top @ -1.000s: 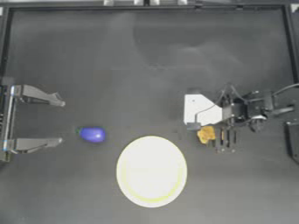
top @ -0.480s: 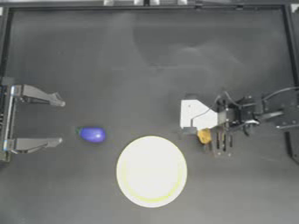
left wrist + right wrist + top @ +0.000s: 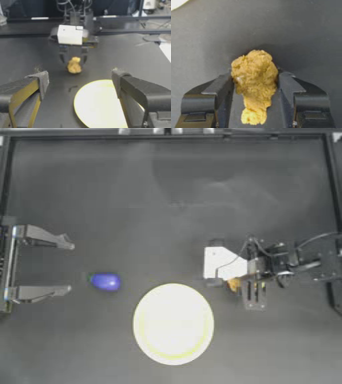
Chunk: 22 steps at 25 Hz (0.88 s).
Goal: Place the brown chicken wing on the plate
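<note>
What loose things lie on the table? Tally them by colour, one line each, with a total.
Golden-brown: 1, the chicken wing, between the jaws of the right gripper
Cream-white: 1, the plate
Blue-purple: 1, a small rounded object near the parked left gripper
Total: 3

The table (image 3: 167, 203) is bare between your right gripper (image 3: 235, 284), which grips the brown chicken wing (image 3: 233, 285), and the plate (image 3: 173, 323), so nothing blocks that short way. The small blue thing (image 3: 105, 281) sits left of the plate, well apart from it. Your left gripper (image 3: 47, 265) waits wide open at the far left edge, away from everything.
</note>
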Each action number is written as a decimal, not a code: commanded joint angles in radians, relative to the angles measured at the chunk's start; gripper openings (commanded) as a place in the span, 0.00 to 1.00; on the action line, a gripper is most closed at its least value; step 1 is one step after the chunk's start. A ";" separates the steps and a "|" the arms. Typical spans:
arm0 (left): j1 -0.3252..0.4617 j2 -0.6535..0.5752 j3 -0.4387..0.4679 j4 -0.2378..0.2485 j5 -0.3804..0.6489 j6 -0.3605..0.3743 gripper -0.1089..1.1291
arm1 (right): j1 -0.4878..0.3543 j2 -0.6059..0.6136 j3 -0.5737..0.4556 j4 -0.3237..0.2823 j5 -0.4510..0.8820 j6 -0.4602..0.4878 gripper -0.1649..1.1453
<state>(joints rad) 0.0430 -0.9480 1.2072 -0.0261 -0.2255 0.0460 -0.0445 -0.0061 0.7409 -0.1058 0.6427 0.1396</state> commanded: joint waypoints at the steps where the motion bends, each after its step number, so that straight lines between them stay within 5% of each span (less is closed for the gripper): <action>1: 0.005 0.018 -0.017 -0.002 -0.005 0.000 0.92 | 0.006 -0.029 -0.043 -0.011 0.011 0.002 0.42; 15: 0.011 0.018 -0.021 -0.002 0.017 0.000 0.92 | 0.048 -0.075 -0.250 -0.003 0.051 -0.043 0.42; 22: 0.017 0.018 -0.023 -0.002 0.018 0.000 0.92 | 0.095 0.035 -0.382 0.072 0.048 -0.089 0.42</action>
<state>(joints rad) 0.0568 -0.9480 1.2072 -0.0261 -0.2040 0.0476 0.0414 0.0199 0.4111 -0.0506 0.6949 0.0598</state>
